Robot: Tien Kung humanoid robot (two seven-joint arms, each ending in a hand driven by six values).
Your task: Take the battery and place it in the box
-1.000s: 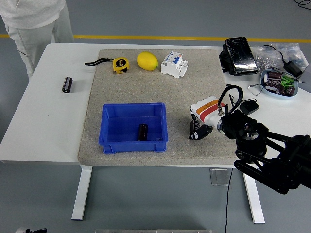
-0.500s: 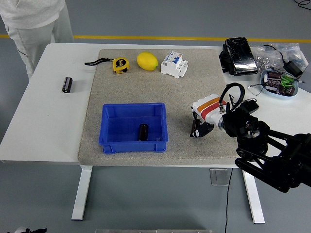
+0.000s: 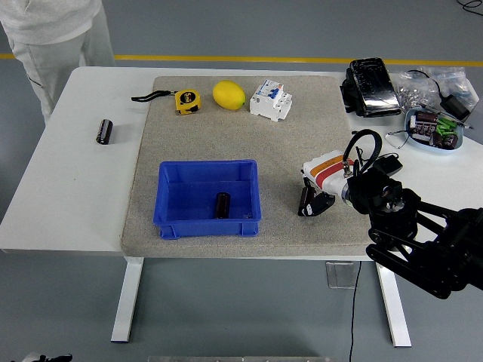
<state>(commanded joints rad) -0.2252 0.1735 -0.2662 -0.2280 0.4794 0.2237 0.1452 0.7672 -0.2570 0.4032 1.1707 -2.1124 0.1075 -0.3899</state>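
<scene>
A dark cylindrical battery (image 3: pixel 222 205) lies inside the blue box (image 3: pixel 170 200) on the grey mat. A second dark battery (image 3: pixel 104 131) lies on the bare white table at the far left. My right hand (image 3: pixel 312 201) hangs over the mat to the right of the box, its black fingers curled downward and holding another dark battery. The white wrist with orange and red bands sits above it. My left arm is out of view.
A yellow tape measure (image 3: pixel 186 101), a lemon (image 3: pixel 228 95) and a white circuit breaker (image 3: pixel 270 99) lie along the mat's far edge. A black device (image 3: pixel 371 86), cables and a tray of parts (image 3: pixel 433 130) are at the far right. A person (image 3: pixel 53 30) stands at the far left corner.
My right hand has drawn slightly to the right and toward me, away from the box. The battery in the box has not moved.
</scene>
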